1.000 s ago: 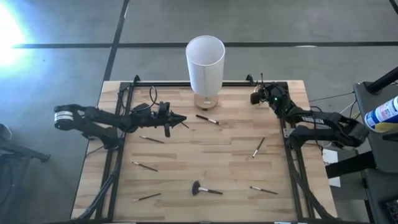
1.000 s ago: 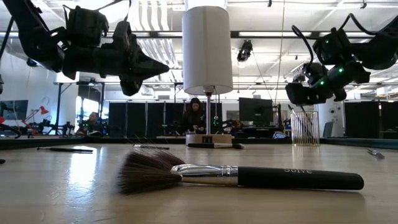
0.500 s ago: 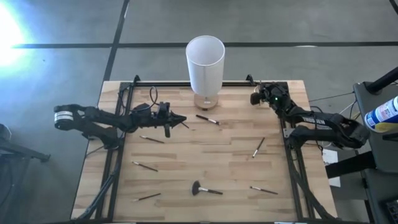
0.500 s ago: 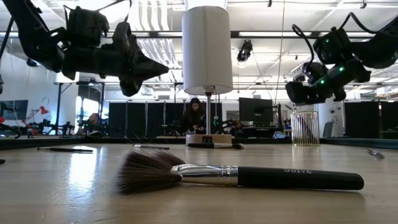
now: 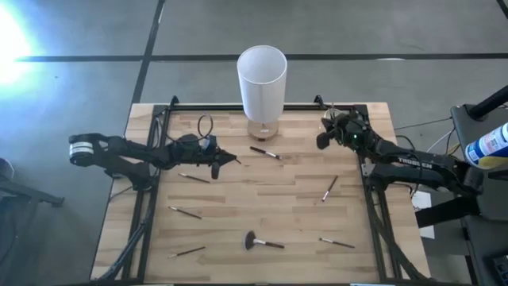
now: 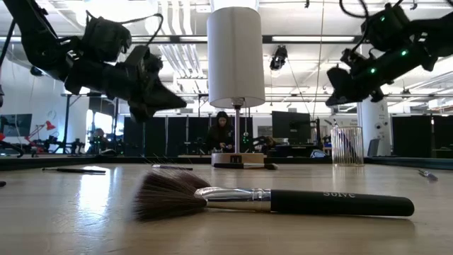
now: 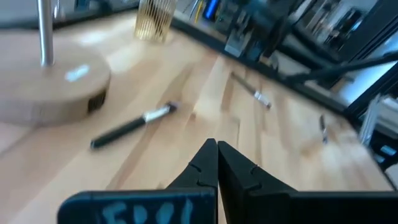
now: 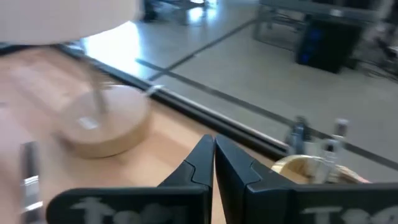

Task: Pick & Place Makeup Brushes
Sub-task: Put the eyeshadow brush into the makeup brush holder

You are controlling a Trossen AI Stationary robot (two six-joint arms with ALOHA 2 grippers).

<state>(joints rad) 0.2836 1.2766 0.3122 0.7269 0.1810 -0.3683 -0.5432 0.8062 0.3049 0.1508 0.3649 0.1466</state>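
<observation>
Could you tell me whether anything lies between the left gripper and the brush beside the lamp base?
Nothing visible does. The left gripper, fingers shut, hangs above bare wood, and the brush lies just beyond it, short of the lamp base.

left hand (image 5: pixel 230 159) closed, raised, empty | right hand (image 5: pixel 321 141) seemingly closed, raised far-right

Strong glare burns beyond the bench's far left corner; ceiling lights shine behind, and both wrist views are blurred.
</observation>
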